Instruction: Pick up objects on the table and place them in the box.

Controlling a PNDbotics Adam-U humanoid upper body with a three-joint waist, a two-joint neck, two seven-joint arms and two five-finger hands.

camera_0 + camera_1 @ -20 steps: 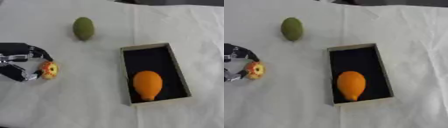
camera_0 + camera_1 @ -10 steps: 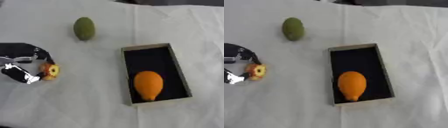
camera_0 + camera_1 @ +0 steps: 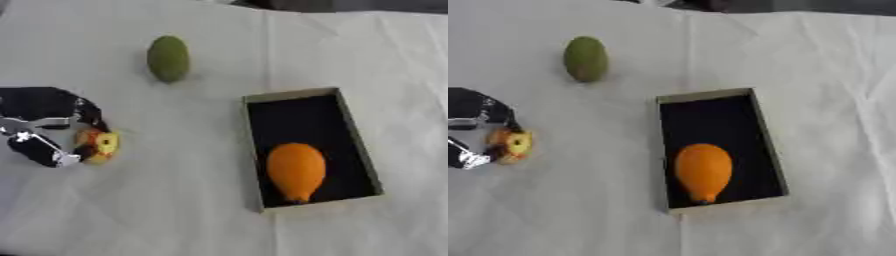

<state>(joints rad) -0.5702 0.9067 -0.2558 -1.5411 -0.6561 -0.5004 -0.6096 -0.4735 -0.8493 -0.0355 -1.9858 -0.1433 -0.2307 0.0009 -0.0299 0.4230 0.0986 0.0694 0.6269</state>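
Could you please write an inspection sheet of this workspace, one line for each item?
Surface: table under a white cloth with a few creases.
Box: open box with a dark inside, right of centre.
Orange fruit: orange fruit lies inside the box, at its near end.
Green fruit: green fruit lies on the cloth, far left of the box, untouched.
Small fruit: small yellow and red fruit at the left edge, between the fingers of the left hand.
Clutter: nothing seen.
Hands: left hand curled round the small fruit; right hand not in view.
Cables: nothing seen.
Surroundings: dark strip beyond the far table edge, not clear what it is.
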